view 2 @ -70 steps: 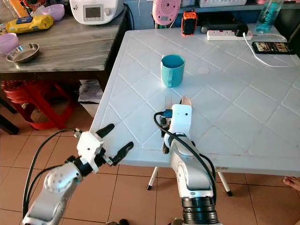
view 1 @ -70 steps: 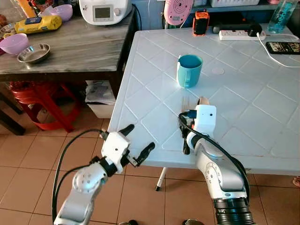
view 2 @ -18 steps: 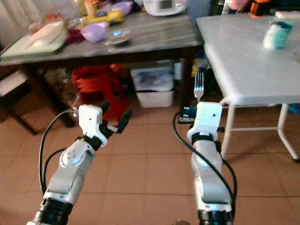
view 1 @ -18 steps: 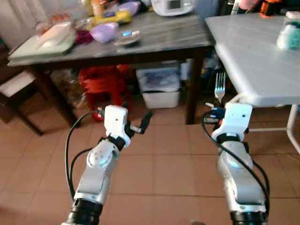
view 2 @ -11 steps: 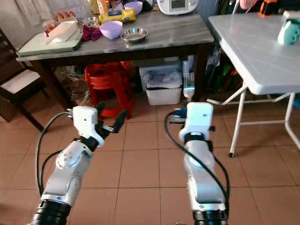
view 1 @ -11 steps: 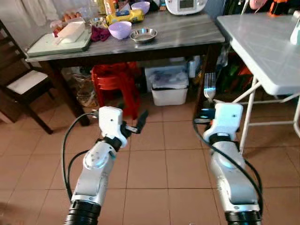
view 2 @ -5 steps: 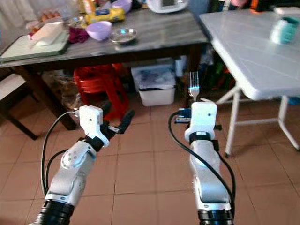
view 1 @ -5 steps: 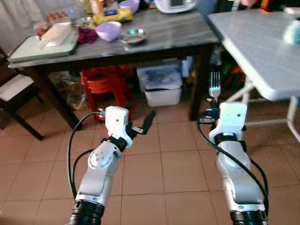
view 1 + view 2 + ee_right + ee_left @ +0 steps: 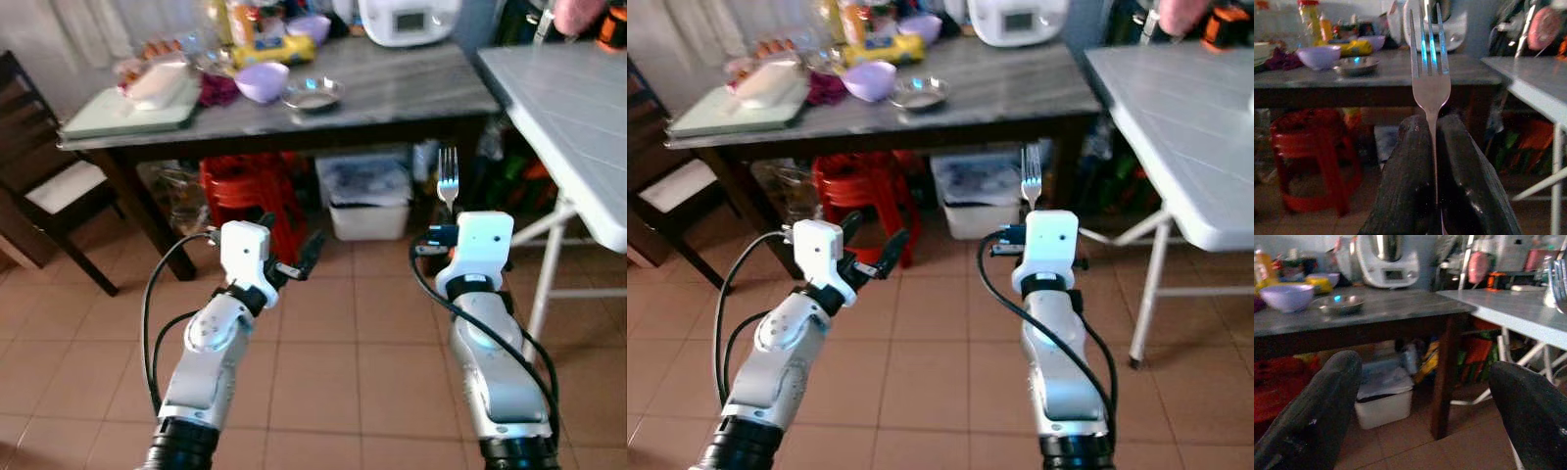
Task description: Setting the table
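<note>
A silver fork stands upright, tines up, with my right gripper shut on its handle; the tines show close in the right wrist view. I hold it above the tiled floor, between the dark table and the white table. My left gripper is open and holds nothing, level with the fork and to its left. Its two black fingers stand wide apart in the left wrist view.
A grey-topped dark table ahead carries a purple bowl, a metal dish, a cutting board and a white appliance. Beneath it are a red stool and a white bin. A dark chair stands left.
The camera has turned away from the white table toward the dark table, which now sits nearer the centre. The fork stays held upright in my right gripper; the left stays open.
</note>
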You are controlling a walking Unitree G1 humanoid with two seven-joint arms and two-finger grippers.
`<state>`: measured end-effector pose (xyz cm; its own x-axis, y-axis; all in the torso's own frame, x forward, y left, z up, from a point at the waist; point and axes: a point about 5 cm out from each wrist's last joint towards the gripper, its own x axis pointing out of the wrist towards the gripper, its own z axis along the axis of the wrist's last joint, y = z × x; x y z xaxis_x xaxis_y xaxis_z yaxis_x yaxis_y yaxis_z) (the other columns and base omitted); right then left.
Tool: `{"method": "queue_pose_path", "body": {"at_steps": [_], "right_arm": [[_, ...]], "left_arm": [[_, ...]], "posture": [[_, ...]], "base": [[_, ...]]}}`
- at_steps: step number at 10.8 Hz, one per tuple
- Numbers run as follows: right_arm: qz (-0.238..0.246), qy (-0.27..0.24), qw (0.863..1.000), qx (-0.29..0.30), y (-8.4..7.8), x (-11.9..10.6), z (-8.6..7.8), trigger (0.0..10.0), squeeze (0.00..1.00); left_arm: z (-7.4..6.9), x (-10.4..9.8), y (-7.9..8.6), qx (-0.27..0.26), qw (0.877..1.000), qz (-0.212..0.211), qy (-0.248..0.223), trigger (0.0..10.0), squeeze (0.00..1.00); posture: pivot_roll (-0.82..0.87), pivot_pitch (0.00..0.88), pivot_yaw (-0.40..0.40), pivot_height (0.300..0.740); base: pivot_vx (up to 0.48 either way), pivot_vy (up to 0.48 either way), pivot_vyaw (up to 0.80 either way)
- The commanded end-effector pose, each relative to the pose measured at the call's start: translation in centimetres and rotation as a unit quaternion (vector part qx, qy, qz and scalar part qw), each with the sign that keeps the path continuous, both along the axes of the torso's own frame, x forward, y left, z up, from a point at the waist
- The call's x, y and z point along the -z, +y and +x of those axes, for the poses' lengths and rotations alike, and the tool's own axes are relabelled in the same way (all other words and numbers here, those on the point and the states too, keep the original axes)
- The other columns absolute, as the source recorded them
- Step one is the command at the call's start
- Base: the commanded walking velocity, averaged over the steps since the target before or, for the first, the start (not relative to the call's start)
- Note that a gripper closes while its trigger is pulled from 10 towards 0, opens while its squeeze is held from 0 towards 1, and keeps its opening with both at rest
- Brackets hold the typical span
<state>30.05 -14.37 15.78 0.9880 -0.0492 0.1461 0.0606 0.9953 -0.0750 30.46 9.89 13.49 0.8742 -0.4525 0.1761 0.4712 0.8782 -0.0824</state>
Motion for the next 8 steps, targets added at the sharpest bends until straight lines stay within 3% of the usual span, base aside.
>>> {"method": "queue_pose_path", "body": {"at_steps": [1,8], "right_arm": [[0.001,-0.008,1.000,-0.011,0.77,-0.34,0.03,10.0,0.00],[0.023,-0.003,1.000,-0.011,0.76,-0.07,0.13,10.0,0.00]], "left_arm": [[0.10,-0.05,0.58,-0.007,1.000,0.005,0.000,10.0,0.00],[0.05,-0.06,-0.17,0.008,1.000,0.004,-0.001,10.0,0.00]], "posture": [[-0.19,0.077,0.118,0.740],[-0.20,0.075,0.122,0.740]], "base": [[0.322,0.000,0.00],[0.352,0.000,0.00]]}}
